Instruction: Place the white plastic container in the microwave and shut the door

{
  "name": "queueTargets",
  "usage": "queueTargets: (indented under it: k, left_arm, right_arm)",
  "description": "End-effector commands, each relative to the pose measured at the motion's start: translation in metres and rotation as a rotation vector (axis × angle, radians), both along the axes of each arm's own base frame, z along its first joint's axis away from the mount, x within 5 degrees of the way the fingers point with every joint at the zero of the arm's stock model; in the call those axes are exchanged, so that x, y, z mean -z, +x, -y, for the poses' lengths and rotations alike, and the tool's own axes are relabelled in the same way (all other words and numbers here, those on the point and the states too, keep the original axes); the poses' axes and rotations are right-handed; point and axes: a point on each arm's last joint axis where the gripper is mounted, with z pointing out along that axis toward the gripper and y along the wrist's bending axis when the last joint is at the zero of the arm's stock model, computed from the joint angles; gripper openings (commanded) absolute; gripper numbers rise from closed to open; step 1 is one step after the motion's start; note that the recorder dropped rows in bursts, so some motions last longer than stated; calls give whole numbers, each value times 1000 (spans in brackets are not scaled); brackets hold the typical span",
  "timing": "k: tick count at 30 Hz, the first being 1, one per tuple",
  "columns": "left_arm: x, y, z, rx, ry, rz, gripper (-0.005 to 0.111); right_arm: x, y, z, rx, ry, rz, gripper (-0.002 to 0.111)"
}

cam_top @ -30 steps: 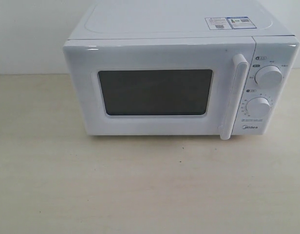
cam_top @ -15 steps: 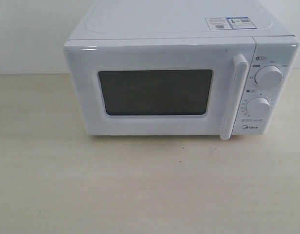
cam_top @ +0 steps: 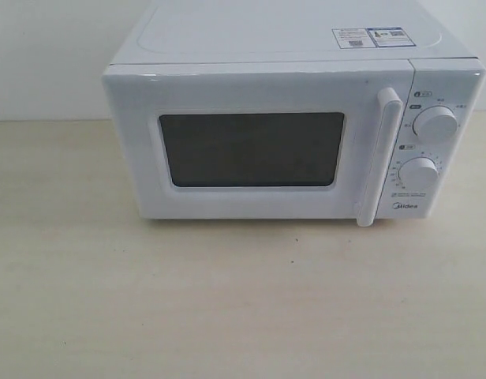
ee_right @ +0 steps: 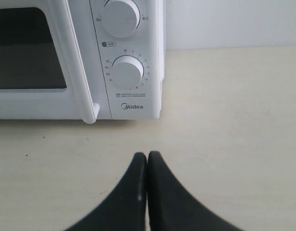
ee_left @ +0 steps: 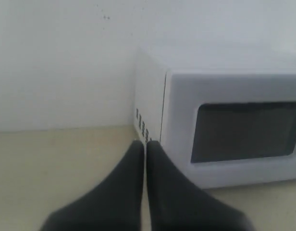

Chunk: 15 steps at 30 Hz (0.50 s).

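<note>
On pale wooden bench (cam_top: 227, 300) sat big white boxy microwave (cam_top: 259, 47), dark-windowed white door (cam_top: 251, 91) shut. Unseen: white plastic container, possibly inside. Both left pincer (ee_left: 145, 144) and right pincer (ee_right: 147, 155) were pressed together, empty. Risk: door unlatched, drifting open.

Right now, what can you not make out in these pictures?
- Inside of the microwave: exterior view, the shut door hides it; the white plastic container appears in no view.
- Stickers on top: exterior view, print too small.
- Left claw, right claw: outside the exterior view's edges.
</note>
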Motion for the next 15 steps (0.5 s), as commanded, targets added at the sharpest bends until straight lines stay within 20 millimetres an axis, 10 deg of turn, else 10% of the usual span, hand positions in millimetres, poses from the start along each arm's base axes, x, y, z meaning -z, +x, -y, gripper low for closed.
queueTargets:
  k: [1,15]
  left_arm:
    - [29,1,-3,-38,4,-84,4]
    - [54,4,-9,-110,53,-172,4]
  right_arm:
    - [-1,0,0,3,1,15,0]
    - [-1,0,0,3,1,15,0]
